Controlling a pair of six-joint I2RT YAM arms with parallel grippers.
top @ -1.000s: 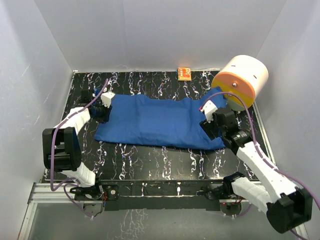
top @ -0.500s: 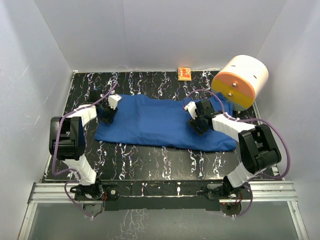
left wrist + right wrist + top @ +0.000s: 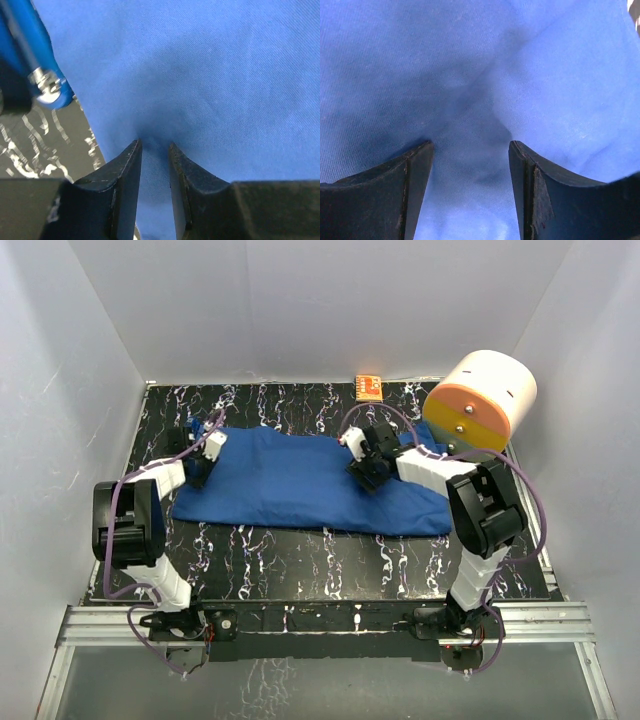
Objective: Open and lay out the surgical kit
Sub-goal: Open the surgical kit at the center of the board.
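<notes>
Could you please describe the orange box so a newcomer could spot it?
Start at the black marbled table and follow its far edge along the back wall. Beyond the blue cloth, slightly right of centre, lies the box. It is small and flat, unlike the big white-and-orange cylinder at the right.

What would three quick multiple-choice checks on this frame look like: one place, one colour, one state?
1. Where is the small orange box?
A. at the far edge of the table, beyond the wrap
B. on top of the wrap
C. at the near edge, by the arm bases

2. What colour is the cloth wrap?
A. green
B. blue
C. white

3. How do the jaws of the right gripper stand?
A. shut tight, nothing between
B. out of view
C. apart, over the wrap

Key: A, the box lies at the back edge, apart from the cloth; B, it is blue in every view; C, the wrist view shows spread fingers with blue cloth between.
</notes>
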